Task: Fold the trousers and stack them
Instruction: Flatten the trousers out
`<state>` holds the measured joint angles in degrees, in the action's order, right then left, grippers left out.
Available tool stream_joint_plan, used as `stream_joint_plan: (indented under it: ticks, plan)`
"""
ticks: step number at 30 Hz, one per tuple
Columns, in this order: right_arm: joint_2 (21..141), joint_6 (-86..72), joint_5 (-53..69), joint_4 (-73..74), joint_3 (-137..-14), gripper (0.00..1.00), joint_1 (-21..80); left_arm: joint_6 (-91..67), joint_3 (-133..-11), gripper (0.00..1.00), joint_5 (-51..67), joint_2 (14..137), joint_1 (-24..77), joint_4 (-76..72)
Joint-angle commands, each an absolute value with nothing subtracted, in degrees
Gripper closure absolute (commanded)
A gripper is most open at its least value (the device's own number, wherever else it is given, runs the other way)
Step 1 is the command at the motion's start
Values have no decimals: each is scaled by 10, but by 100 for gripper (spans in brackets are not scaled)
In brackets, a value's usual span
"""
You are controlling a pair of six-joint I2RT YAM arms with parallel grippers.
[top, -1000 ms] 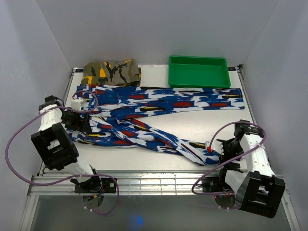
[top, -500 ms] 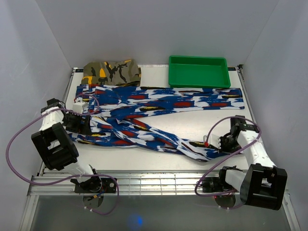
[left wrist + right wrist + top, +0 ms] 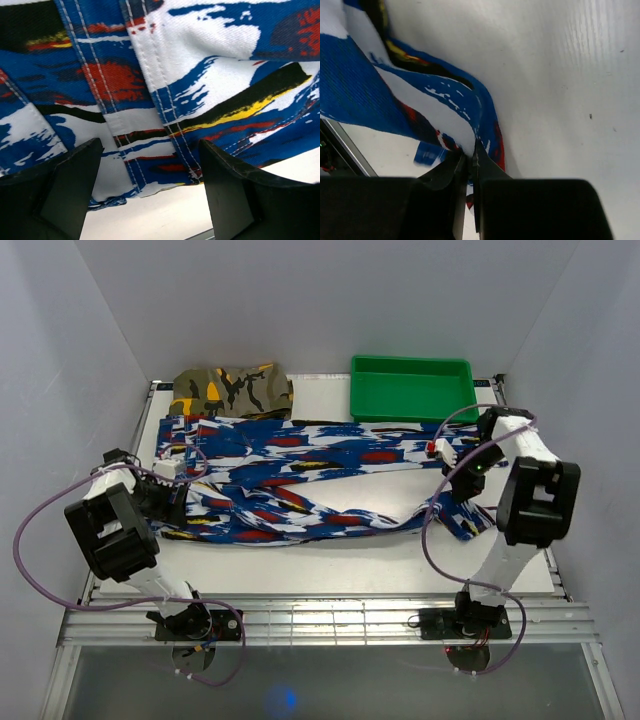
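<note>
Royal-blue print trousers [image 3: 300, 465] lie spread across the white bench [image 3: 400, 570], with the waistband at the left. One leg stretches along the back, just in front of a green tray [image 3: 410, 364]. The right hand [image 3: 470, 157] is clenched on the other leg's cuff, lifting it beside the first leg's end. The left hand [image 3: 149, 150] hovers over the waistband, its fingers spread and grasping nothing. A folded camouflage garment [image 3: 232, 390] lies at the back left.

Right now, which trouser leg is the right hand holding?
The near leg, its cuff end pinched in the shut right hand; the far leg lies flat toward the back, ungripped.
</note>
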<state>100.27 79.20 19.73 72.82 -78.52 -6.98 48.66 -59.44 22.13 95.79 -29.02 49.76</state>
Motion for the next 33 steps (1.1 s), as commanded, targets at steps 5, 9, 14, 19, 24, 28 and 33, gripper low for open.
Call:
stream_joint_plan:
  ticks: [5, 9, 14, 19, 24, 28, 33]
  plan:
    - [1200, 654, 248, 751, -935, 78, -151, 523, -621, 12, 191, 946, -309, 489]
    - [1181, 613, 272, 751, -1007, 22, -189, 528, -665, 8, 250, 945, -344, 530]
    - [1109, 598, 257, 751, -994, 10, -233, 497, -740, 2, 326, 933, -378, 603]
    - [1005, 674, 210, 751, -834, 7, -268, 461, -764, 2, 325, 933, -391, 618]
    - [899, 729, 200, 695, -695, 1, -248, 452, -746, 2, 355, 934, -398, 620]
    - [839, 708, 162, 573, -589, 1, -186, 450, -737, 2, 360, 935, -398, 619]
    - [781, 705, 93, 398, -443, 4, -115, 454, -724, 2, 343, 929, -399, 604]
